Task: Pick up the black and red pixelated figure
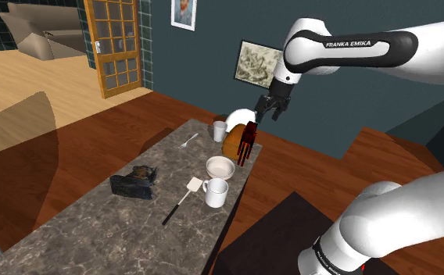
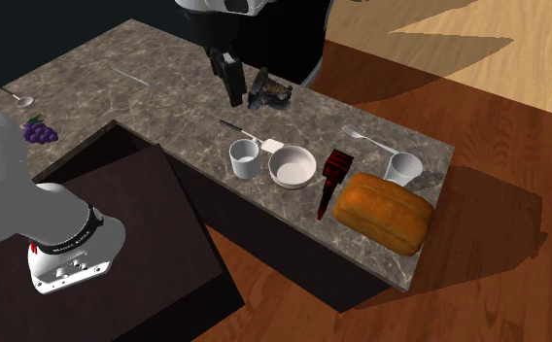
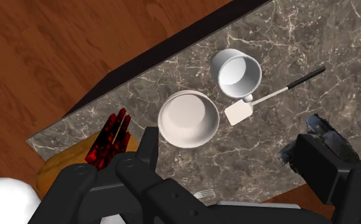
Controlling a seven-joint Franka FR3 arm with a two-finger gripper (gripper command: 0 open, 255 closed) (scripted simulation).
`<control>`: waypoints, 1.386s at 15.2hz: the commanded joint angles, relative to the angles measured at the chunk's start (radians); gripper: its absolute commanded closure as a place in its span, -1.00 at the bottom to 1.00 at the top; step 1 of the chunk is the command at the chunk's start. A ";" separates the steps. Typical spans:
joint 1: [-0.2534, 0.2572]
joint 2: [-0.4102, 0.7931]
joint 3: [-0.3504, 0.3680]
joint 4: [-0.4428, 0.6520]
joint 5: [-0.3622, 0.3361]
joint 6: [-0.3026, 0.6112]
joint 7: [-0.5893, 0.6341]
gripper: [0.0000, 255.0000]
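The black and red pixelated figure [image 1: 246, 141] stands upright on the marble counter, against a brown bread loaf [image 1: 231, 139] and close to the counter's edge. From the second exterior view the figure [image 2: 332, 179] sits between the loaf [image 2: 383, 210] and a white bowl [image 2: 292, 167]. My black gripper [image 1: 267, 115] hangs well above the counter, open and holding nothing. In the wrist view the figure [image 3: 111, 140] lies outside one finger [image 3: 146, 147], not between the two, and the gripper [image 3: 230, 146] looks down on bare marble beside the bowl [image 3: 187, 118].
A white mug [image 1: 215, 191], a spatula [image 1: 183, 199], a small cup [image 1: 220, 130], a fork [image 1: 187, 141] and a dark lumpy object [image 1: 134, 184] share the counter [image 1: 95, 226]. A white rounded thing shows beyond the loaf, off the counter. Grapes [image 2: 37, 131] and a spoon [image 2: 17, 95] lie farther off.
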 commanded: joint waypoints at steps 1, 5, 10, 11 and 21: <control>-0.006 0.072 -0.018 0.030 -0.008 0.038 -0.028 -1.00; -0.018 0.213 -0.052 0.098 -0.014 0.102 -0.080 -1.00; -0.035 0.395 -0.086 0.210 -0.007 0.162 -0.146 -1.00; -0.039 0.433 -0.092 0.236 -0.003 0.171 -0.159 -1.00; -0.101 0.817 -0.120 0.572 0.045 0.198 -0.275 -1.00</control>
